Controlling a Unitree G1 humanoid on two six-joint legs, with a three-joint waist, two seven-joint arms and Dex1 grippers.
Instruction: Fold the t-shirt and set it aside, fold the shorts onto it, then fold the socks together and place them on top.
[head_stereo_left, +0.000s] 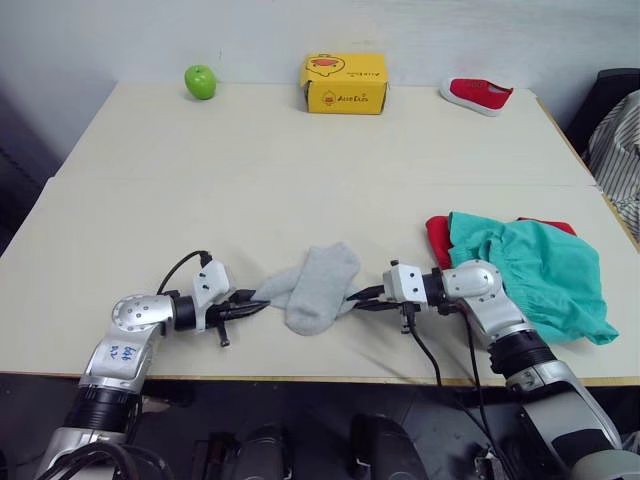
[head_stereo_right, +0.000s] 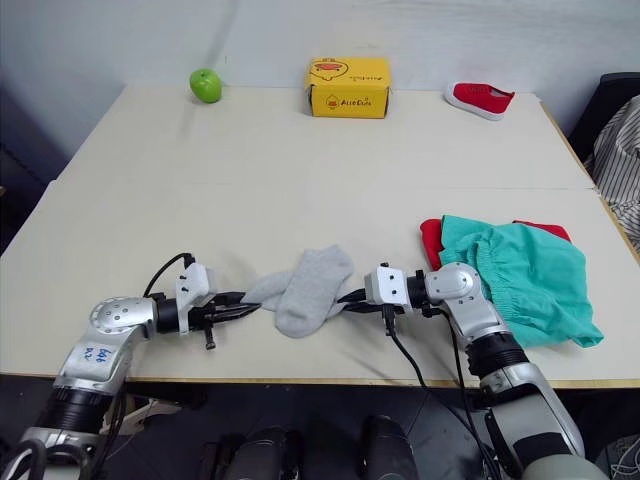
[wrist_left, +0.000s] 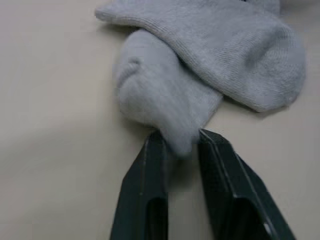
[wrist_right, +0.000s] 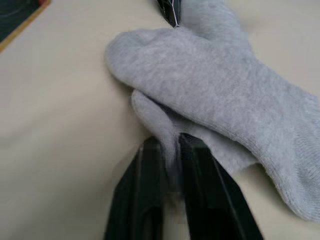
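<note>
While both arms lie low over the near edge of the tabletop (head_stereo_left: 300, 150), the socks (head_stereo_left: 318, 285) rest between them, one grey sock laid across the other in a loose heap near the front middle. The left hand (head_stereo_left: 258, 301) reaches in from the robot's left, and its two black fingers (wrist_left: 145, 175) are opening around an end of the lower sock, as the left wrist view shows, with the fabric between them. The right hand (head_stereo_left: 362, 297) comes in from the opposite side, and its fingers (wrist_right: 197, 170) are likewise opening around a thin fold of sock at the other end of the heap. To the robot's right, just behind the right arm, the shorts (head_stereo_left: 540, 270) lie spread in a rumpled teal mass on top of the t-shirt (head_stereo_left: 438, 238), whose red cloth shows at the far-left edge and again at a far corner of the shorts. Along the far edge of the tabletop stand a green apple (head_stereo_left: 200, 81) at the left, a yellow box (head_stereo_left: 344, 83) in the middle, and a small red shoe (head_stereo_left: 477, 95) at the right, all well apart from the garments.
</note>
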